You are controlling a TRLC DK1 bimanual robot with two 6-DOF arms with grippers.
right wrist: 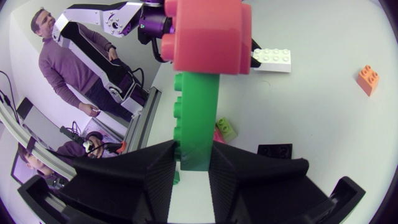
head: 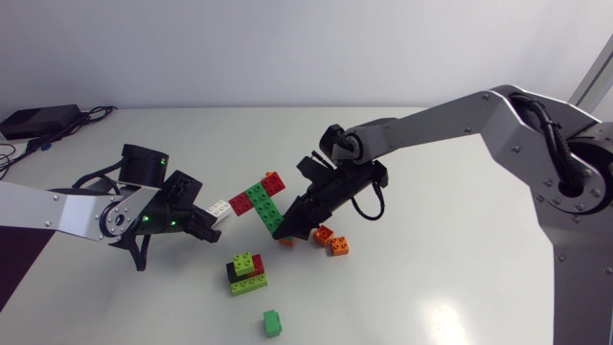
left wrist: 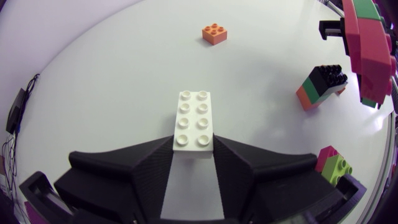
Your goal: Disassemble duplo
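The duplo strip hangs in the air near the middle of the table, tilted. My right gripper is clamped on its near end, one finger on each side of the one long green brick. One red brick sits on that green one at the end away from my fingers. From overhead the strip shows red, green and a red tip at its far end.

Just left of the strip, my left gripper pinches one white brick, eight studs up, by its near end. The rest of it sticks out ahead of my fingers. In my left wrist view the white brick stands clear of the strip.

Loose on the table I count:
- Two orange bricks lie side by side just right of my right gripper.
- One short stack of lime, black and red sits nearer than the strip.
- One small green brick lies nearest of all, well apart from the rest.
- One more small pile of black, green and orange lies beneath the held strip
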